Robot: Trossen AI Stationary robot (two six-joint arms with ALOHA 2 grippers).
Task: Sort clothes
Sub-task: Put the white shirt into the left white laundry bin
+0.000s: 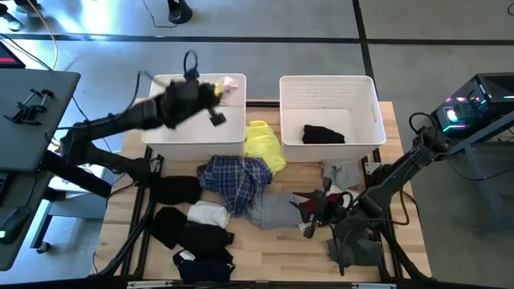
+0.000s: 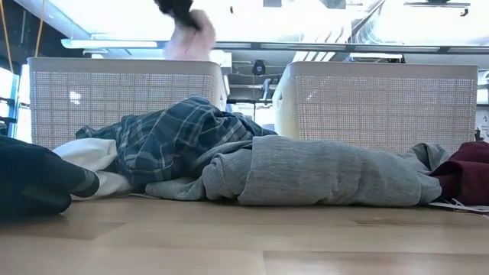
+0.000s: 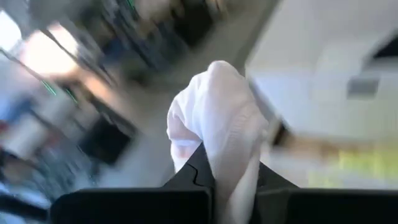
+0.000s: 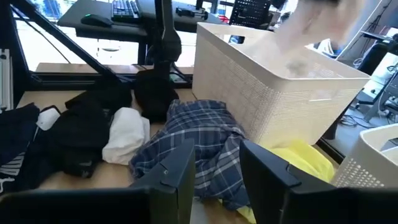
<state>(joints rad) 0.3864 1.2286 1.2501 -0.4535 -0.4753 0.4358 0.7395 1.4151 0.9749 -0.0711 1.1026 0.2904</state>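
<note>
My left gripper (image 1: 215, 95) is up over the left white bin (image 1: 197, 132), shut on a pale pink garment (image 1: 230, 83), which also shows in the left wrist view (image 3: 214, 124) and in the low view (image 2: 191, 42). My right gripper (image 4: 217, 158) is open and empty, well above the table's right part (image 1: 309, 218) beside a maroon garment (image 1: 309, 202). A blue plaid garment (image 1: 234, 178), a grey one (image 1: 277, 209), a white one (image 1: 209, 215) and black ones (image 1: 181, 229) lie in a heap on the table. A yellow garment (image 1: 263, 144) lies between the bins. A black garment (image 1: 323, 135) lies in the right bin (image 1: 329, 80). My left gripper pinches the pink garment between its two fingers (image 3: 193, 171) on a bunched part (image 3: 217, 168); how many layers I cannot tell. The cloth bulges out past the fingertips. It is lifted clear, above the left bin's rim.
The two white bins stand side by side at the table's far edge. The heap of clothes covers the table's middle and near left. Bare wood shows at the near right. A small grey cloth (image 1: 344, 172) lies in front of the right bin.
</note>
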